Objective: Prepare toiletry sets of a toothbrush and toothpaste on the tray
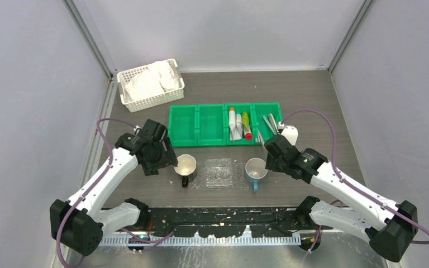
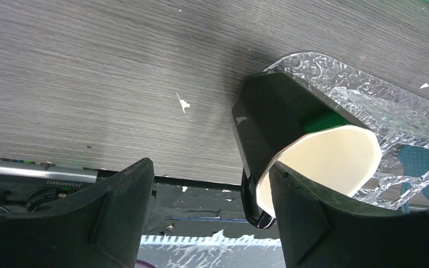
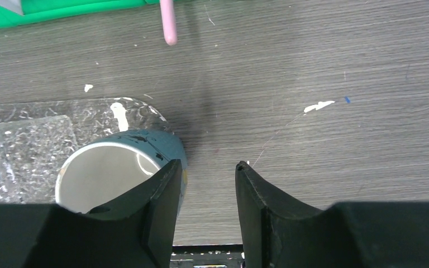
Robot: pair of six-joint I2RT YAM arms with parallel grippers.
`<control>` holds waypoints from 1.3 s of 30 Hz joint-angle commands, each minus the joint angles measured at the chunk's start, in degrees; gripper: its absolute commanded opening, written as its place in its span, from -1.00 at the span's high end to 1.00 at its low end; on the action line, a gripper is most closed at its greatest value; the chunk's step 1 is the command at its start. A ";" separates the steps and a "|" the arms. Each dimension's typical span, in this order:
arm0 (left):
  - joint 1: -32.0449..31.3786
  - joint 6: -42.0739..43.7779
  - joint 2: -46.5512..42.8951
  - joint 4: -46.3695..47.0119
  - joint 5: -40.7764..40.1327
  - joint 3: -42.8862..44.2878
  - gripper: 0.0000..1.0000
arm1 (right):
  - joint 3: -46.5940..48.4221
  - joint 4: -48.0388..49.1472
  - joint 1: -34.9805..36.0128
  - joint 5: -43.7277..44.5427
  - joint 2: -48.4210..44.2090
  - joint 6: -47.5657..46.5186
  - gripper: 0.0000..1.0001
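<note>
Closely, black mug (image 1: pixel 185 166) and blue mug (image 1: pixel 255 168) flank tray (image 1: pixel 219 173) edges.

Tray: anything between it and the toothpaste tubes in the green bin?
Nothing visible, apart from the green bin's own front wall, which the toothpaste tubes must clear. The black mug and blue mug flank the tray left and right, off that path.

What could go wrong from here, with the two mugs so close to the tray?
The right pincer hangs right beside the blue mug; swinging toward the bin might shove it into the tray. The left pincer, beside the black mug, risks the same.
</note>
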 commanded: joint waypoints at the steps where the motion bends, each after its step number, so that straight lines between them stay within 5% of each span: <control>1: -0.67 -0.44 0.99 2.46 0.12 0.48 -0.52 | 0.78 2.10 0.26 -0.71 -2.90 1.64 0.08; 19: -2.21 -0.88 3.00 4.12 0.76 -0.53 -0.42 | -0.48 3.31 2.33 -3.43 -1.57 2.46 0.08; 29: -6.51 -1.32 3.92 7.69 -0.97 -3.37 0.09 | -3.36 5.57 3.55 -3.49 -0.65 3.94 0.10; 33: -7.78 -0.96 3.16 10.66 -0.83 -5.33 0.49 | -3.39 6.45 3.93 -3.42 0.66 4.15 0.17; 37: -7.78 0.11 5.86 10.53 -0.92 -4.32 0.91 | -3.01 6.76 4.03 -3.24 2.32 3.77 0.46; 39: -7.87 0.42 6.98 10.66 -0.67 -3.59 0.95 | -2.71 6.76 4.10 -3.15 2.83 3.70 0.66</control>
